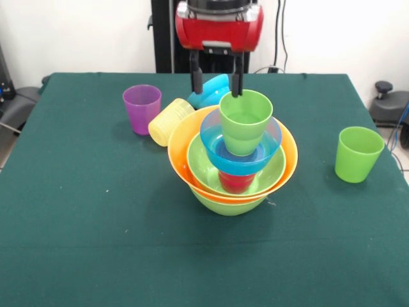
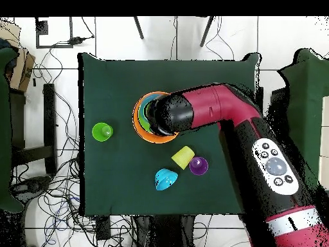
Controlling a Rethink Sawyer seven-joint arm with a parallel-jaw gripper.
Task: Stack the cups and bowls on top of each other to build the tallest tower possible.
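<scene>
Five cups show: green (image 1: 245, 120) topping the tower (image 1: 232, 167), red (image 1: 236, 181) inside it, and purple (image 1: 142, 108), yellow (image 1: 170, 121) and green (image 1: 358, 153) on the table (image 1: 96, 243). Bowls number five: two green, one orange and one blue stacked mid-table, plus a blue one (image 1: 208, 91) tipped behind. The arm (image 2: 225, 116) hangs over the tower, its gripper (image 1: 216, 82) spread, one finger at the top cup's rim.
</scene>
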